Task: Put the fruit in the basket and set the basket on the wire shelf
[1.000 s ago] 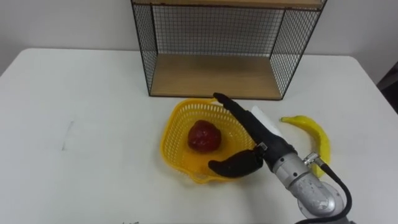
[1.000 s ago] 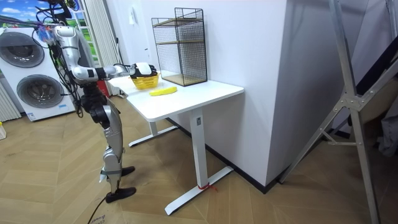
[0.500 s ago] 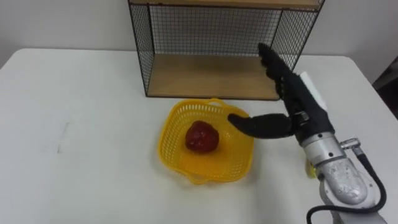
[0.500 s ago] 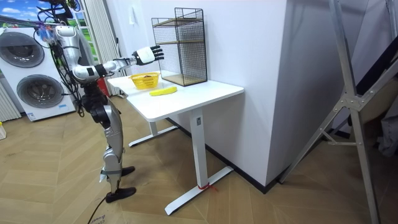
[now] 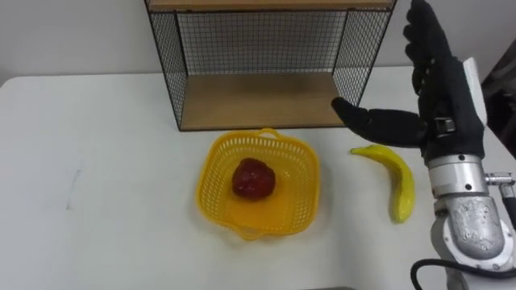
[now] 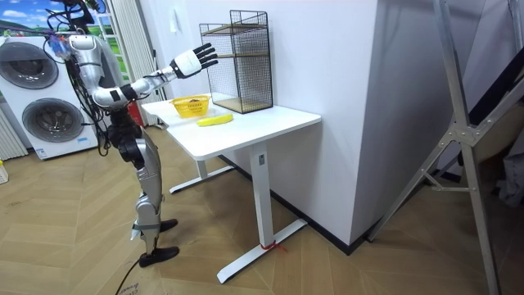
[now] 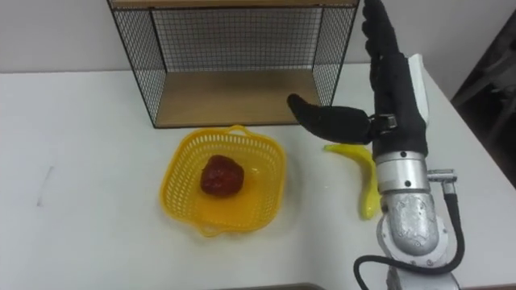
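Note:
A yellow plastic basket [image 5: 211,192] [image 7: 179,185] [image 6: 191,106] sits on the white table in front of the wire shelf [image 5: 266,64] [image 7: 234,60] [image 6: 237,61]. A red fruit [image 5: 253,178] [image 7: 222,176] lies inside the basket. A banana [image 5: 398,181] [image 7: 367,177] [image 6: 214,120] rests on the table to the basket's right. My right hand [image 5: 439,89] [image 7: 391,89] [image 6: 195,60] is raised well above the table, over the banana, open and holding nothing, fingers straight and thumb pointing left.
The white table [image 5: 97,177] has free surface on the left. The shelf's wooden lower board [image 5: 258,101] is bare. In the room view I stand at the table's end, washing machines [image 6: 33,90] behind me.
My right hand has lifted from over the basket, up and to the right, uncovering the banana. The eye views have shifted a little to the right.

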Controlling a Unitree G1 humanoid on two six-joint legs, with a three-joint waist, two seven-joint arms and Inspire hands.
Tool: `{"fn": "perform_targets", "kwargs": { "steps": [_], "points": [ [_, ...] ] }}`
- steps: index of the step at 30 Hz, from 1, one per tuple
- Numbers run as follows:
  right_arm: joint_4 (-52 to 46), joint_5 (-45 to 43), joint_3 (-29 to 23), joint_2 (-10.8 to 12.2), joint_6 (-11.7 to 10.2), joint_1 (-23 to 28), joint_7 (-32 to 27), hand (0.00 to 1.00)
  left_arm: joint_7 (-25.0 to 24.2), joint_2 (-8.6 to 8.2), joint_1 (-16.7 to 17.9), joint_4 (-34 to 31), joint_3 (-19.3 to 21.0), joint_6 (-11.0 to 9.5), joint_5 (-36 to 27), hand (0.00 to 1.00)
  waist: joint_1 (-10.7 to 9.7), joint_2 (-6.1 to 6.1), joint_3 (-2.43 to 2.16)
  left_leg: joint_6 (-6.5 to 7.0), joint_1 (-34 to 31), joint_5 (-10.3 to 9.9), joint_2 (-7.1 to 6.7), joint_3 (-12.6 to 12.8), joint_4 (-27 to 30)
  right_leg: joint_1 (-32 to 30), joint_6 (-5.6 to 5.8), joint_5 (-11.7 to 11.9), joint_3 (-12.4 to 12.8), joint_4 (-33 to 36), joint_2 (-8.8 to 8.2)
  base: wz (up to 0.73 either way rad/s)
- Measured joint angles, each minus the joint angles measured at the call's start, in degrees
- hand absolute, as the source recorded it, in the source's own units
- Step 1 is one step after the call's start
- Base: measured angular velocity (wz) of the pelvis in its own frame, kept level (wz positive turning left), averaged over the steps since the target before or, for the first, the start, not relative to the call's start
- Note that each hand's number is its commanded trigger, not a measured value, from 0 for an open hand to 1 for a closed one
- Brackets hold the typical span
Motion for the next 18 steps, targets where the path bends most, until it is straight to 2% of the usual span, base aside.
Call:
{"fn": "perform_targets", "kwargs": {
  "steps": [7, 10, 16, 18],
  "points": [
    [10.59, 0.22, -4.38, -0.75, 0.36, -0.29, -4.6, 0.0, -0.5, -0.07, 0.22, -1.13, 0.75, 2.88, 0.0, 0.0, -0.75, -0.99, 0.09, -0.01, 0.28, 0.11, -0.08, -0.45, -0.38, 0.38, 0.0, 0.0, -0.06, -0.08, -0.05, 0.0],
    [13.14, 0.42, -5.43, -1.0, 1.5, -0.52, -6.0, 0.0, -0.5, -0.04, 0.02, -1.46, 0.73, 3.64, -0.02, 0.0, -0.77, -1.4, 0.3, -0.02, 0.24, 0.12, -0.07, -0.51, -0.41, 0.31, 0.0, -0.01, -0.11, -0.08, -0.04, 0.0],
    [20.32, 0.43, -4.83, -2.84, 1.64, -2.52, -7.43, 0.0, -0.51, 0.02, 0.23, -4.44, 0.66, 4.74, -0.06, 0.0, -0.24, -2.13, 0.38, -0.05, -0.08, 0.14, -0.02, -0.38, -0.43, -0.64, 0.0, 0.0, -0.06, 0.0, -0.01, 0.0],
    [24.34, 0.36, -4.11, -3.69, 2.44, -3.22, -7.06, 0.0, -0.51, 0.03, 0.38, -4.67, 0.66, 5.32, -0.01, 0.0, -0.21, -2.54, 0.21, -0.05, -0.09, 0.14, -0.03, -0.44, -0.48, -0.7, 0.0, -0.01, -0.13, 0.01, -0.02, 0.0]
  ]
}}
